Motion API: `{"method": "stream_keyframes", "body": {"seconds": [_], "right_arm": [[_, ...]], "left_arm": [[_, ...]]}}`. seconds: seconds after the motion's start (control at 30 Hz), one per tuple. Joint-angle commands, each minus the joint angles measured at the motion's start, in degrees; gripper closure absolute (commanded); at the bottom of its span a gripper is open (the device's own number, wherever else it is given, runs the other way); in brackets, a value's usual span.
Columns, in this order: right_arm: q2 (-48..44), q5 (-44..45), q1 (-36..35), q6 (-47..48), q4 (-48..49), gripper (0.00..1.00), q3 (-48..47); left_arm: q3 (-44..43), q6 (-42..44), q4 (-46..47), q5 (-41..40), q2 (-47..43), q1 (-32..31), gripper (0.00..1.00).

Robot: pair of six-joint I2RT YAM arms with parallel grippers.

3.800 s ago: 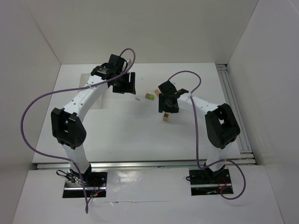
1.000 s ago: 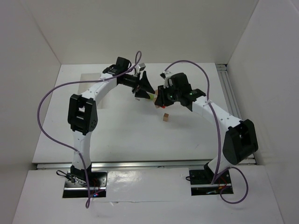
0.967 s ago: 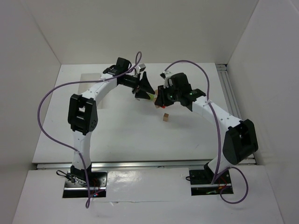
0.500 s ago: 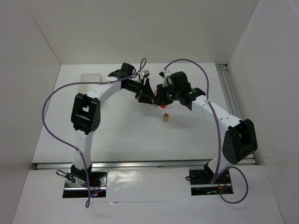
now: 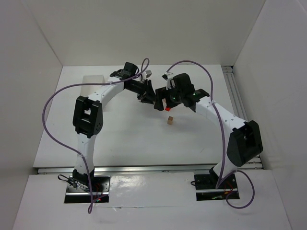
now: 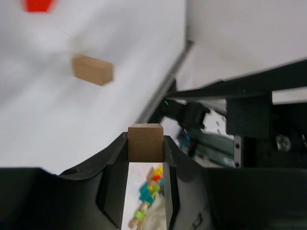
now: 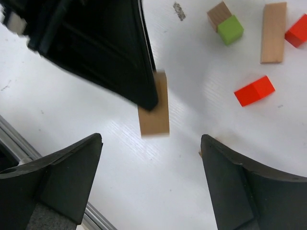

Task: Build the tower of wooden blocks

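I'm gripping the tan block (image 6: 145,142) in left fingers (image 6: 111,184), ready for stacking; right fingers (image 7: 62,177) are standing released, giving room.

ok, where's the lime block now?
Right wrist view, upper right: the lime block sits against a tan cube, left of a tan plank and above a red block.
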State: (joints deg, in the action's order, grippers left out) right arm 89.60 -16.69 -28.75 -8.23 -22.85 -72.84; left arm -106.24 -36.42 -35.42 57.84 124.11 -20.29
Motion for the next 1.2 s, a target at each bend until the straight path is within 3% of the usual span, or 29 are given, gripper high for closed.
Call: {"method": "stream_keyframes", "body": {"seconds": [0.0, 0.03, 0.13, 0.27, 0.6, 0.9, 1.17], "right_arm": [[-2.7, 4.5, -0.6, 0.7, -4.9, 0.09, -2.1], [-3.6, 5.5, 0.1, 0.1, -4.9, 0.09, -1.4], [-7.6, 11.0, 1.7, -3.3, -6.4, 0.11, 1.6], [-9.0, 16.8, 5.2, -11.4, -10.8, 0.2, 3.4], [-2.8, 13.7, 9.1, -22.9, -15.4, 0.19, 2.4], [1.4, 14.8, 6.9, -26.0, -14.2, 0.19, 3.4], [4.9, 16.5, 4.5, -26.6, -12.9, 0.25, 3.4]], "left_arm": [[-5.8, 7.2, -9.0, -15.0, -2.5, 1.2, 1.0], [-5.8, 8.8, -11.1, -22.0, -3.1, 1.2, 1.0], [-3.7, 9.5, -11.6, -32.1, -6.3, -0.4, 1.0], [5.7, 7.7, -3.0, -49.6, -11.7, -7.0, 1.0], [18.9, 3.7, 11.9, -73.7, -15.4, -17.4, 1.0], [31.6, 0.6, 22.6, -77.9, -18.7, -18.6, 1.0], [34.4, -0.9, 25.7, -79.5, -18.7, -20.7, 1.0]]}}
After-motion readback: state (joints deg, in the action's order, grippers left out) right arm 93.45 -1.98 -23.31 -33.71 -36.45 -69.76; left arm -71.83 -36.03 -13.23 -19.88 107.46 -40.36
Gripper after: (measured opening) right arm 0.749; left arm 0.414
